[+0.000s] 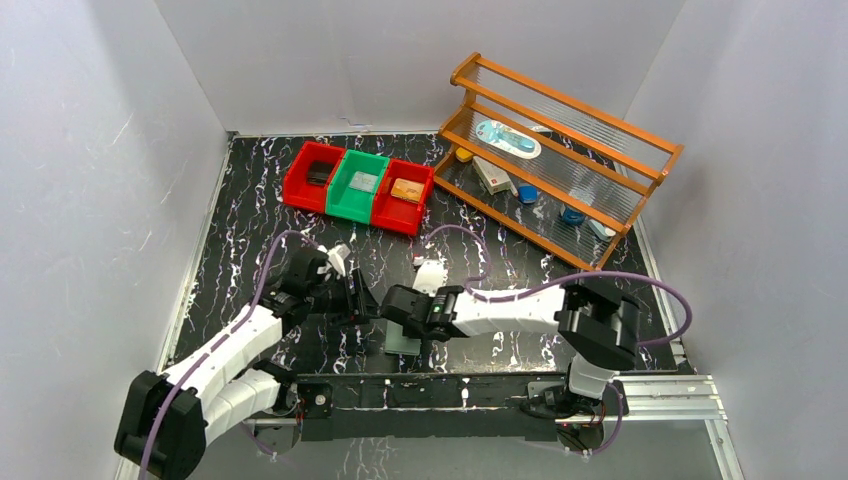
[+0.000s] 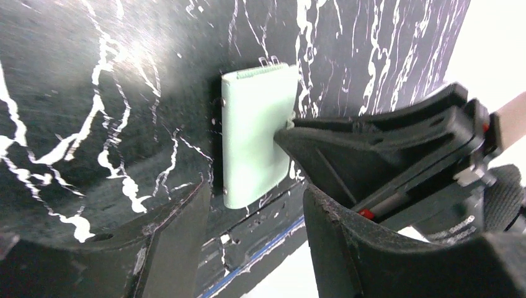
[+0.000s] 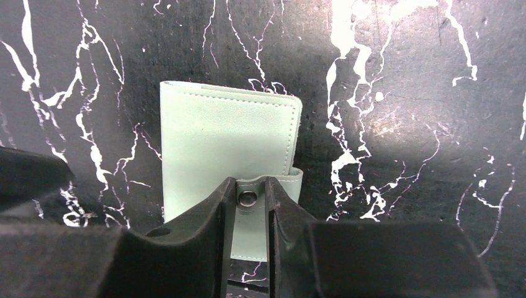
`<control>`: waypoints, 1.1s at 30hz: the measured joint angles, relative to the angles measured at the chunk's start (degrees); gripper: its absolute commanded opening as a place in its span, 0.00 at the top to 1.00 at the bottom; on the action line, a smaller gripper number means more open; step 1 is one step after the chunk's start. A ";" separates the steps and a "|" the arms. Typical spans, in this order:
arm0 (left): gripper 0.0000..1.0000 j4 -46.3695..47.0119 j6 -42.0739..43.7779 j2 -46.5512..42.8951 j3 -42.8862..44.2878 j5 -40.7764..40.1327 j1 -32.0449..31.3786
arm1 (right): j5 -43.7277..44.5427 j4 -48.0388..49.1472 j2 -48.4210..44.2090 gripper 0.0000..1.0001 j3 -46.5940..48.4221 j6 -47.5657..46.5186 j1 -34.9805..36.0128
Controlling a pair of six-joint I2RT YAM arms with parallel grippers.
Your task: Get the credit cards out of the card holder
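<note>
Near edge: the left gripper [image 2: 248, 245] hangs just above the black marbled table [image 1: 250, 220]. Its jaws are well apart and nothing is between them. Only the two inner finger faces show in its wrist view; the rest is cut off by the frame.

The card holder [image 3: 229, 136] lies flat and closed on the table between the two arms, close to the near edge, sage-green cover up. Its inside is hidden by the cover. From above, only a pale corner of it shows beneath the right arm's wrist.

The right gripper [image 3: 248, 208] is down on the holder's strap. Its fingers [image 3: 211, 217] stand close together on either side of the snap stud [image 3: 248, 198]. Whether they pinch the strap or merely flank it cannot be determined.

Just beyond shows a small white part of the right arm.

Far side: three bins stand touching in a row, a red bin [image 1: 300, 185], a green bin [image 1: 345, 198] and a second red bin [image 1: 395, 215]. They hold, in that order, a dark card [image 1: 320, 172], a grey card [image 1: 363, 181] and a tan card [image 1: 406, 188]. No detail is legible on any card.

At far right stands a wooden rack [image 1: 560, 100]; its small contents are indistinct.
</note>
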 measured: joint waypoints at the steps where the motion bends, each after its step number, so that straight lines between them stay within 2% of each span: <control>1: 0.45 0.00 -0.42 0.09 -0.04 -0.31 -1.51 | -0.22 1.68 -0.96 0.74 -1.42 -0.09 -0.04; 7: 0.41 0.15 -1.46 1.40 -0.07 -2.56 -8.37 | -2.12 10.54 -5.62 0.66 -8.68 -0.09 -0.94; 14: 0.40 -0.09 -1.01 10.62 2.43 -7.32 -14.82 | -3.34 14.27 -7.80 0.61 -11.78 0.79 -1.68; 21: 0.40 -3.41 1.22 16.90 6.19 -12.92 -18.51 | -2.84 11.52 -8.94 0.60 -13.03 2.34 -1.68; 33: 0.40 -5.44 2.19 17.42 7.52 -16.20 -19.30 | -0.02 1.97 -9.20 0.61 -12.98 4.57 -1.73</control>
